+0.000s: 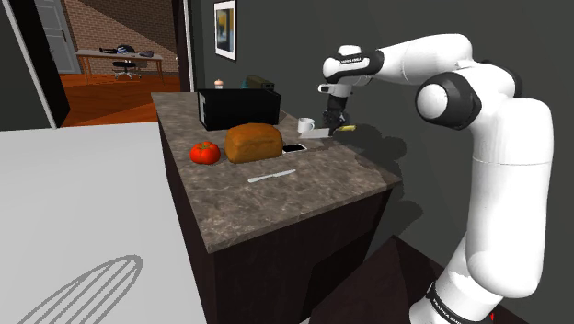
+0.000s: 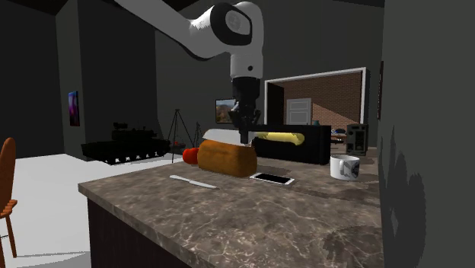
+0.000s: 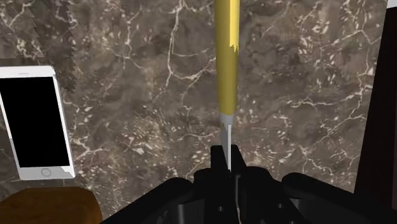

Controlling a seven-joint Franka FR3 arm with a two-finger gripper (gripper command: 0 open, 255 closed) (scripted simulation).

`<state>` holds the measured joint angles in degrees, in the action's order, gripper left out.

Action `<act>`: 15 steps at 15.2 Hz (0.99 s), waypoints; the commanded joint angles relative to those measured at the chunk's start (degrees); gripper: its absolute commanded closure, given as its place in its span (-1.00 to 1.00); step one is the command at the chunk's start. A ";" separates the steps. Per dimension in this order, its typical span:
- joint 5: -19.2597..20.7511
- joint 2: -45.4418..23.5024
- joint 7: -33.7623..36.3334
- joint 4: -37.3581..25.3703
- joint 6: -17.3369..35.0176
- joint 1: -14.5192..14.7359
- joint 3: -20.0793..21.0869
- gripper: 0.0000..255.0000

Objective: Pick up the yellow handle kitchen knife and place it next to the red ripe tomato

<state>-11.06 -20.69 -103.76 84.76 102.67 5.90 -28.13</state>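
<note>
The desk (image 1: pixel 276 198) is a kitchen island with a dark brown marbled top veined in white, set on a dark base. The walls around it are dark grey, and a framed picture (image 1: pixel 224 28) hangs on one in the shoulder view. At that view's left lies a pale floor (image 1: pixel 83 212). Beyond it a doorway (image 1: pixel 35 69) opens on a room with a brick wall (image 1: pixel 110 23), an orange wooden floor (image 1: pixel 110 101), a long table (image 1: pixel 101 53) and an office chair (image 1: pixel 122 66). In the second exterior view a wooden chair (image 2: pixel 6 183) stands at the left edge, with a tripod (image 2: pixel 176 126) farther back.
</note>
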 commanded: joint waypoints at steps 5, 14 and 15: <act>1.91 3.17 7.81 3.89 1.51 6.08 1.94 1.00; 3.10 3.62 19.06 4.02 1.93 13.63 5.55 1.00; 3.13 3.38 20.26 3.65 1.86 14.38 5.97 1.00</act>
<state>-7.94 -16.93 -85.02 89.15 104.86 19.41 -22.65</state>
